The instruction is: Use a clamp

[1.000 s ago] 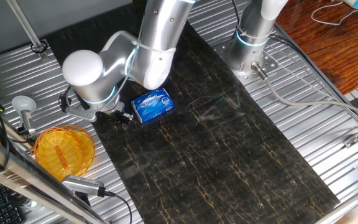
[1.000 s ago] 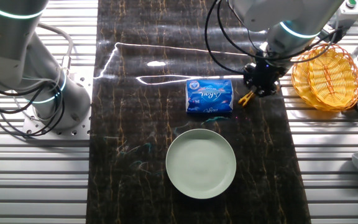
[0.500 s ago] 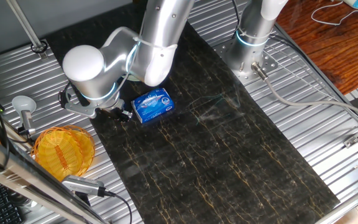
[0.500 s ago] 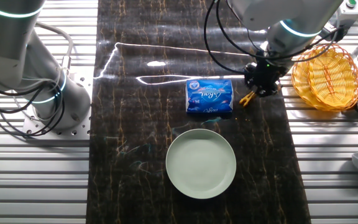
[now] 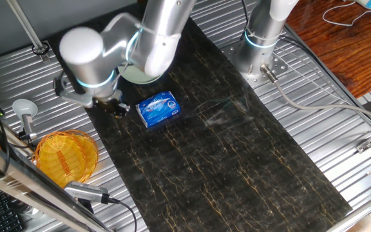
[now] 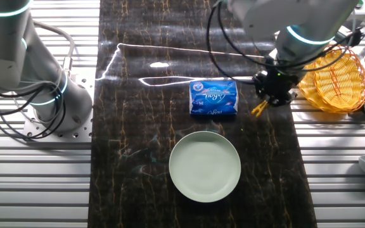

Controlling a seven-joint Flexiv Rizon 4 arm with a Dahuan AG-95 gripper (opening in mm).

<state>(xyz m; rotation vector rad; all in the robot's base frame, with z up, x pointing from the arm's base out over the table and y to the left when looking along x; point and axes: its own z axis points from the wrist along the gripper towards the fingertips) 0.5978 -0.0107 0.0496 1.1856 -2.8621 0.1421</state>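
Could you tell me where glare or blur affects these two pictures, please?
In the other fixed view, bright streaks of glare cross the dark mat above the blue packet; the clamp and plate read clearly. In one fixed view, the arm is slightly blurred and hides most of the plate.

Plate (image 5: 137, 76) mostly hidden behind the arm; tool (image 6: 266, 100) jaws indiscernible — too small.

This looks like a robotics lab: two silver robot arms (image 6: 18, 57) bolted to a ribbed metal table (image 5: 340, 129), loose cables (image 5: 314, 109) trailing along its right edge, a dark marbled mat (image 5: 237, 161) laid down the middle.
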